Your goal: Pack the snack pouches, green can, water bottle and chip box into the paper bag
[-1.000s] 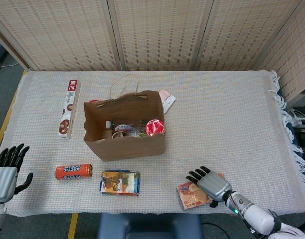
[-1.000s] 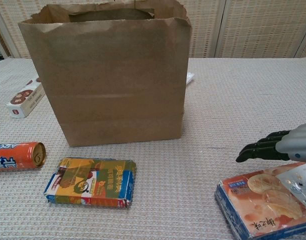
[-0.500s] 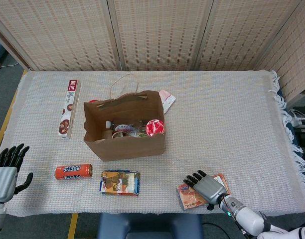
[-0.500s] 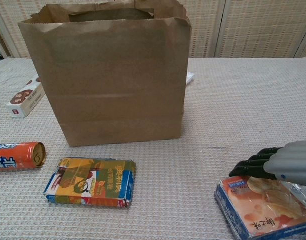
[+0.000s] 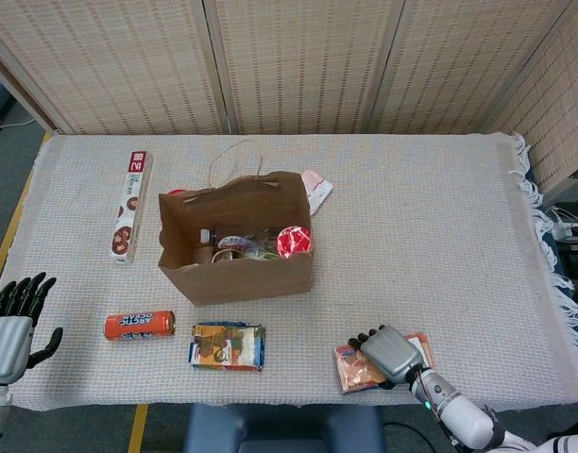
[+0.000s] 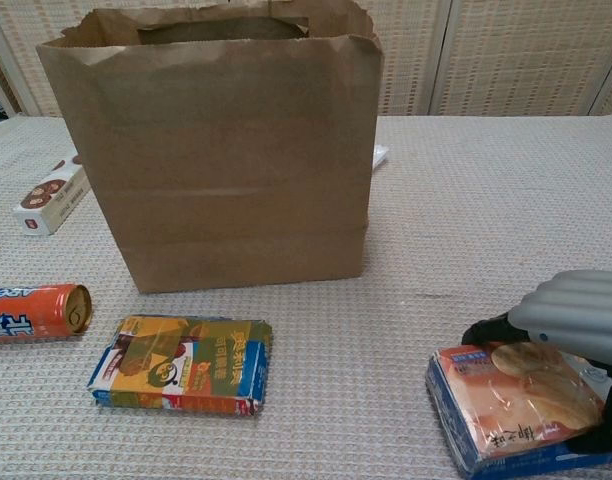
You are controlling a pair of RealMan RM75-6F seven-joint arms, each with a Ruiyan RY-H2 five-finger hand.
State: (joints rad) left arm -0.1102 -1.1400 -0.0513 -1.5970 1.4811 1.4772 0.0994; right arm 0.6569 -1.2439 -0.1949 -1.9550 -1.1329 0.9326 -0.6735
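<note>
An orange snack pouch lies near the table's front edge on the right. My right hand is closed over its top, with the fingers curled down on the far edge and the thumb against the near side, gripping it. The brown paper bag stands open at the centre, with a red-lidded item and other goods inside. A blue-and-yellow pouch and an orange can lie in front of the bag. My left hand rests open at the front left corner.
A long chip box lies left of the bag. A white pouch peeks out behind the bag's right corner. The woven cloth has a fringe on its right side, and screens stand behind.
My right hand has drawn back toward the front edge, lowered onto the orange pouch and curled its fingers around it. The pouch has shifted a little. The left hand is still.
</note>
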